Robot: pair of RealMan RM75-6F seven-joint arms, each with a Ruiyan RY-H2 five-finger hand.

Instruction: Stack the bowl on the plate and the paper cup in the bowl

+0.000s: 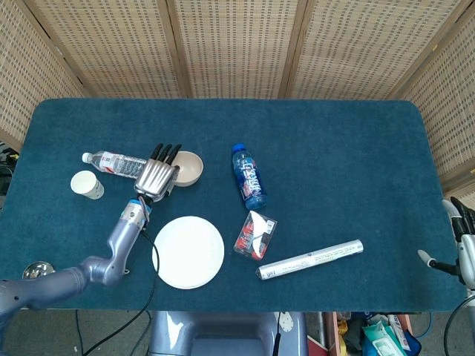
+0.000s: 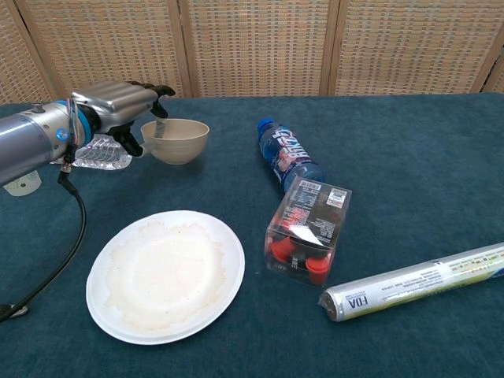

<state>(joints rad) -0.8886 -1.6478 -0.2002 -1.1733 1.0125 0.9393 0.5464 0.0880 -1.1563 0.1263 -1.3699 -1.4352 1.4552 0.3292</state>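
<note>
My left hand [image 1: 156, 176] [image 2: 118, 105] grips the near-left rim of the beige bowl [image 1: 188, 167] [image 2: 178, 140], which hangs lifted a little above the cloth. The white plate [image 1: 188, 251] [image 2: 166, 273] lies flat in front of it, near the table's front edge. The paper cup [image 1: 87, 185] stands upright at the far left; the chest view shows only a sliver of it [image 2: 17, 183]. My right hand [image 1: 462, 239] hangs off the table's right edge, its fingers apart and holding nothing.
A clear water bottle [image 1: 115, 163] lies just left of the bowl. A blue drink bottle [image 1: 249, 176] [image 2: 290, 161], a clear box with red contents [image 1: 256, 234] [image 2: 308, 230] and a silver foil roll [image 1: 310, 259] [image 2: 415, 283] lie to the right of the plate.
</note>
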